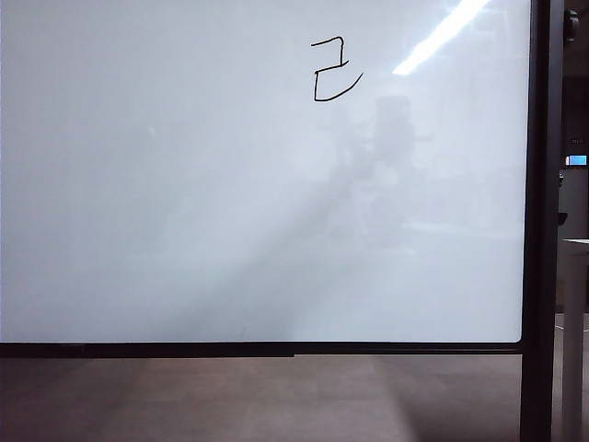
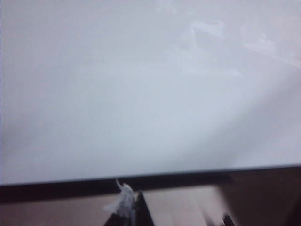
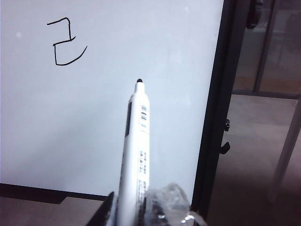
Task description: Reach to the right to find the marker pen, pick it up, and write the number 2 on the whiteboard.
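The whiteboard (image 1: pixel 184 184) fills the exterior view, and the number 2 (image 1: pixel 333 71) is drawn in thin black line near its top, right of middle. Neither gripper shows in that view. My right gripper (image 3: pixel 134 210) is shut on the marker pen (image 3: pixel 135 155), a whitish barrel with its dark tip pointing at the whiteboard (image 3: pixel 94 117), apart from it and below right of the number 2 (image 3: pixel 66 44). My left gripper (image 2: pixel 183 217) faces the lower part of the whiteboard (image 2: pixel 141 94). Its fingertips (image 2: pixel 139 209) stand wide apart with only floor between them. A scrap of white tape clings to one.
The board's black bottom frame (image 1: pixel 276 349) runs above brown floor. Its black upright post (image 1: pixel 543 221) stands at the right edge, also in the right wrist view (image 3: pixel 216 103). A pale table leg (image 1: pixel 572 341) stands just beyond the post.
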Robot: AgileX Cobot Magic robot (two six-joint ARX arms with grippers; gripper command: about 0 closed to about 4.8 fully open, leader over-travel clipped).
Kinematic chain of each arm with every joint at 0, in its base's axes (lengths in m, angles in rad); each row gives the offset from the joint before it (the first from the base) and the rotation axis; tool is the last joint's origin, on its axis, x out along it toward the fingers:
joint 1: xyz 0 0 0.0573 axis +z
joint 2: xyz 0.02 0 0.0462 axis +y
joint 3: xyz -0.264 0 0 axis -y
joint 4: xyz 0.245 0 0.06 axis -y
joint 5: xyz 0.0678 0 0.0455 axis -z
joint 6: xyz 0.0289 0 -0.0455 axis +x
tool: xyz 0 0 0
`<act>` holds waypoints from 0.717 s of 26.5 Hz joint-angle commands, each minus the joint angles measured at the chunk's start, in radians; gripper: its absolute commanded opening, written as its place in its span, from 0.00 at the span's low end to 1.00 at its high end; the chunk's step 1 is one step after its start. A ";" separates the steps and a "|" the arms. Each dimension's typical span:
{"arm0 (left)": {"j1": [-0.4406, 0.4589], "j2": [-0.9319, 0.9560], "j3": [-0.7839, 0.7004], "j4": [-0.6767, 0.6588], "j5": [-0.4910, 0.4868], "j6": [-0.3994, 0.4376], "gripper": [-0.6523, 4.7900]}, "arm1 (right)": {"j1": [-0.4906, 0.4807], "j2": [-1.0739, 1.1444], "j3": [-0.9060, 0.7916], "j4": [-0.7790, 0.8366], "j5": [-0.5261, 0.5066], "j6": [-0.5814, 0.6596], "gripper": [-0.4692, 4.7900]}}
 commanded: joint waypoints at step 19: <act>0.010 0.001 -0.056 0.130 -0.197 0.072 0.12 | 0.000 0.000 0.004 0.010 0.001 0.001 0.19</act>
